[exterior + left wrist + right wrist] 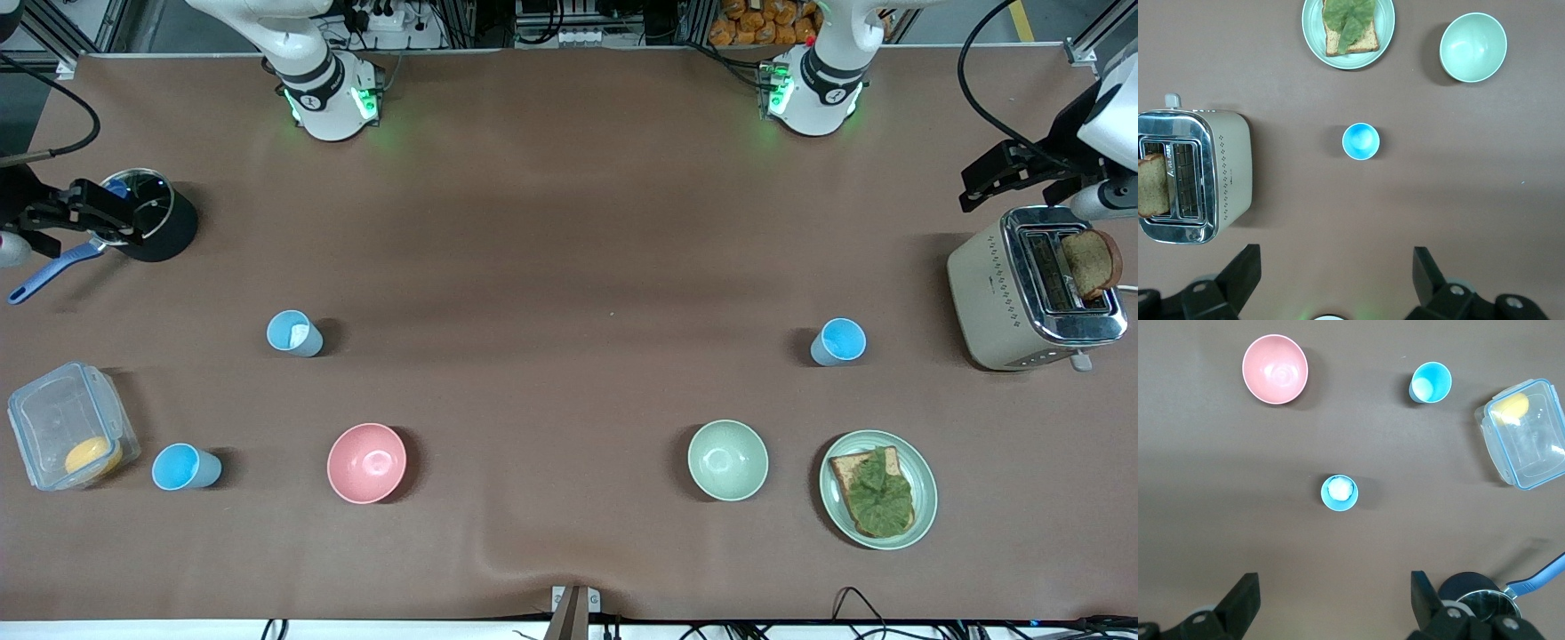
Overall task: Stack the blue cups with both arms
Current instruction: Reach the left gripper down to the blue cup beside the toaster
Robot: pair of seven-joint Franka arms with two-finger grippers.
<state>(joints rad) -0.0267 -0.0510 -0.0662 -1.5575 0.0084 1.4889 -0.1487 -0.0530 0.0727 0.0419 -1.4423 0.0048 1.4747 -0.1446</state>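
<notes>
While both arms wait, left gripper (1331,280) over the toaster (1031,289) edge and right gripper (1331,603) over the pot (147,213) edge gape wide; three blue cups (294,333) (837,342) (185,468) stand well apart mid-desk.

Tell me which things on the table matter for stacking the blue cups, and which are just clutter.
For the job: three blue cups; left gripper and right gripper, both open.

Clutter: pink bowl, green bowl, toaster, plate, plastic container, pot.
</notes>
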